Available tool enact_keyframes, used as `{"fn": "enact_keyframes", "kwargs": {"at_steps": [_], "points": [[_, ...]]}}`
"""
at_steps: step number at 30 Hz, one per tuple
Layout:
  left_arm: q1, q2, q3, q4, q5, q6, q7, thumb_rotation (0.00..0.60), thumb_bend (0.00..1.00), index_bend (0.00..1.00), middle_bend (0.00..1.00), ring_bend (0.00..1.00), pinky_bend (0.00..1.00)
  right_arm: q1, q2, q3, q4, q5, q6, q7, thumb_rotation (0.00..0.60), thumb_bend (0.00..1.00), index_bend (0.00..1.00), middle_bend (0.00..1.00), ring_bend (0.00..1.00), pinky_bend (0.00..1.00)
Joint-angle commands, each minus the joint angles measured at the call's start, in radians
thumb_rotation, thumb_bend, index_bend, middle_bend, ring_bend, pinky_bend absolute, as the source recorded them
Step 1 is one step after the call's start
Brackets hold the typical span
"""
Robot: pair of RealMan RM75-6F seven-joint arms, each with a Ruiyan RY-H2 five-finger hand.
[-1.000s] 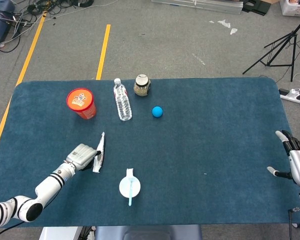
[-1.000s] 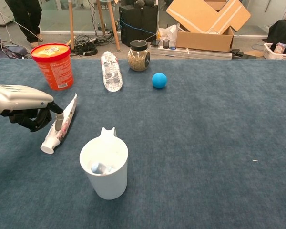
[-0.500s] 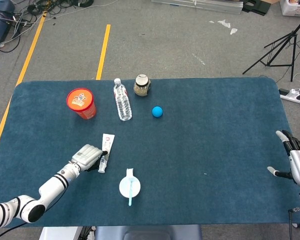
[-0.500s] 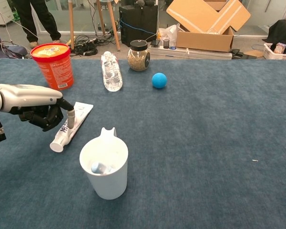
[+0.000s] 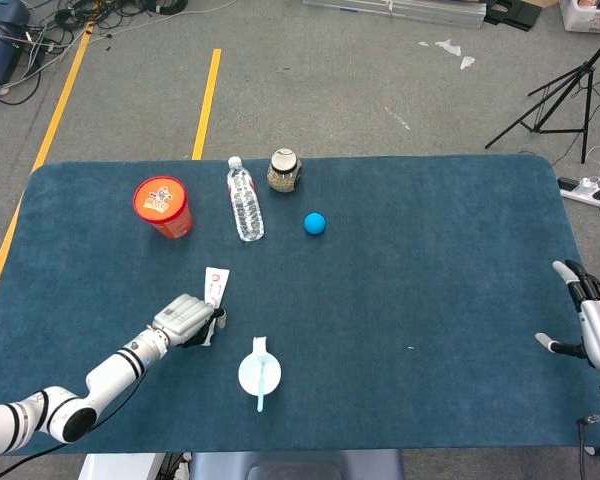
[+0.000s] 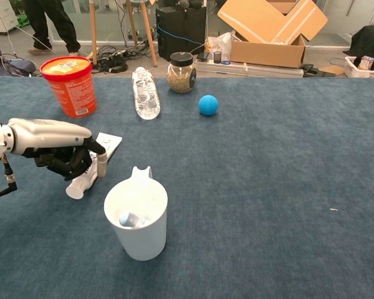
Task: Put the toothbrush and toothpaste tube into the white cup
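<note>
The white cup (image 5: 258, 373) (image 6: 137, 223) stands near the table's front edge. A light-blue toothbrush (image 5: 263, 385) stands in it, and its end (image 6: 127, 218) shows at the cup's bottom. The toothpaste tube (image 5: 213, 287) (image 6: 108, 142) lies just left of the cup, flat end pointing away and cap end (image 6: 75, 190) toward the front. My left hand (image 5: 187, 319) (image 6: 63, 154) grips the tube toward its cap end, fingers curled over it. At the table's right edge my right hand (image 5: 592, 322) rests with its fingers spread and nothing in it. Only the head view shows it.
At the back left are a red tub (image 5: 163, 206) (image 6: 69, 85), a water bottle (image 5: 244, 199) (image 6: 145, 93) lying on its side and a lidded jar (image 5: 284, 170) (image 6: 181, 72). A blue ball (image 5: 315, 223) (image 6: 207, 104) sits to their right.
My left hand has slid right toward the cup. The tube has turned from standing on edge to lying flat. The right hand has not moved.
</note>
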Motion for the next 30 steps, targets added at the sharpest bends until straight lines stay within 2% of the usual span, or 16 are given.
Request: {"fn": "enact_keyframes", "kwargs": {"at_steps": [1,15,30], "points": [[-0.006,-0.001,0.014,0.009,-0.013,0.0,0.038,0.6,1.0,0.39,1.0,1.0,0.96,0.0,0.001,0.001,0.0,0.0,0.001,0.002,0.6,0.0,0.12,0.1,0.15,0.57],[-0.011,0.05,0.057,-0.034,-0.051,0.044,0.19,0.6,1.0,0.45,1.0,1.0,0.99,0.003,-0.002,0.001,0.003,0.006,-0.007,-0.006,0.6,0.0,0.12,0.1,0.15,0.57],[-0.002,0.064,0.084,-0.018,-0.055,0.066,0.25,0.6,1.0,0.46,1.0,1.0,1.0,0.0,0.001,0.004,0.002,0.007,-0.002,0.003,0.6,0.0,0.12,0.1,0.15,0.57]]}}
